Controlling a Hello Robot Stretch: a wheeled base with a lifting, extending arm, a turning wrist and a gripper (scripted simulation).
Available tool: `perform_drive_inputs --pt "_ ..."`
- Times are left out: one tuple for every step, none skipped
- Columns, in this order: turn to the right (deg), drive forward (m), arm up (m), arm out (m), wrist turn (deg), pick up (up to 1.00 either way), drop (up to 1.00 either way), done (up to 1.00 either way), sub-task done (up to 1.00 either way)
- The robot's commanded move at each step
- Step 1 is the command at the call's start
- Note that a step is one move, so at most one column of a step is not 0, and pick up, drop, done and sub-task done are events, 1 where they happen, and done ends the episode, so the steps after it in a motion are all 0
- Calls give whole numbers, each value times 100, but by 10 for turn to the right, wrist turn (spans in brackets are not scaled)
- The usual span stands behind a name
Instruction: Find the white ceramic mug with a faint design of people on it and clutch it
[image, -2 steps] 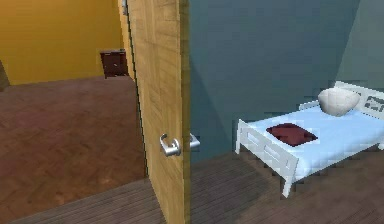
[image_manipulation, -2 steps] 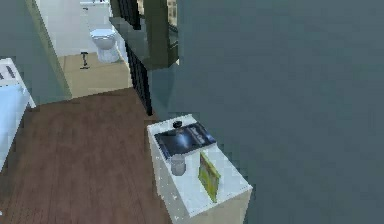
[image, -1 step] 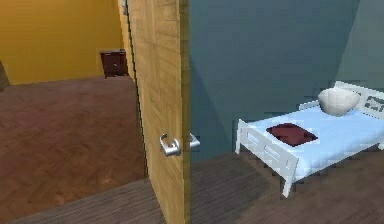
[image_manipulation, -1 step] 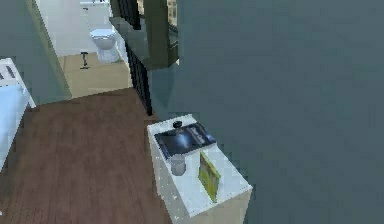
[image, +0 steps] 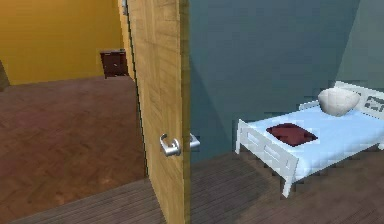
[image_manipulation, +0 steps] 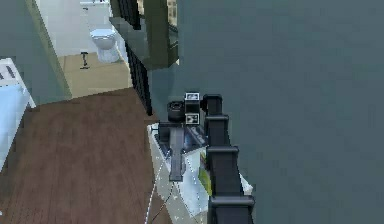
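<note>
In the arm side view my arm (image_manipulation: 226, 170) rises from the bottom edge along a dark teal wall. Its two white marker squares (image_manipulation: 191, 108) stand at the far end. The gripper (image_manipulation: 176, 168) reaches from them toward the bottom of the picture, above a pale surface (image_manipulation: 165, 195) with a small greenish blob (image_manipulation: 204, 178) beside it. I cannot tell whether the gripper holds anything.
A wooden door (image: 160, 90) with a silver handle (image: 172, 145) stands open close ahead; a yellow-walled room with a dark cabinet (image: 114, 63) lies beyond. A white bed (image: 310, 135) carries a dark red cushion (image: 292, 133). To the side: dark shelving (image_manipulation: 140, 60), a toilet (image_manipulation: 103, 42), brown floor.
</note>
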Motion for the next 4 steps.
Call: perform_drive_inputs --pt "0 0 0 0 450 0 0 0 0" --pt "0 0 0 0 450 0 0 0 0" --pt "0 0 0 0 450 0 0 0 0" --pt "0 0 0 0 360 0 0 0 0"
